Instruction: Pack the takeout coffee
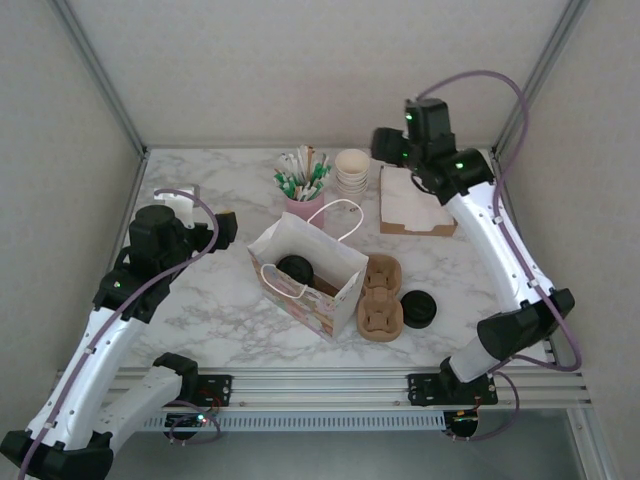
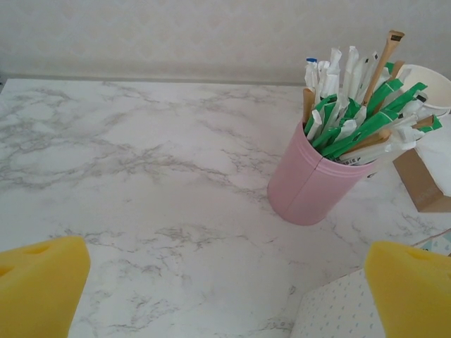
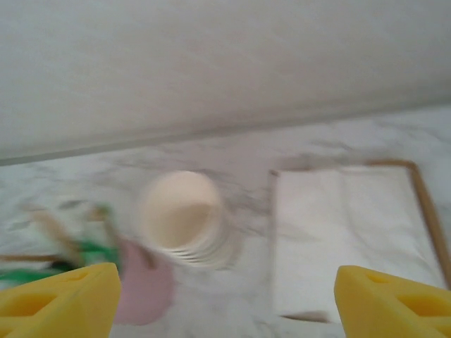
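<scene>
With left gripper (image 2: 225, 289) and right gripper (image 3: 225, 308) both gaping wide and empty, the takeout coffee (image 1: 294, 267) sits inside the paper bag (image 1: 340, 290) just right of the left one (well in front of the right), where a careless sweep could snag the handles (image 1: 345, 212) and topple it.

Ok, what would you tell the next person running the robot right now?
Left hand: open, empty, above the table near the pink straw pot.
Right hand: open, empty, over the cream cups and napkins.
Takeout coffee: inside the paper bag, black lid up.
Done: coffee looks packed.
To do: probably taking a napkin with the right hand.
</scene>
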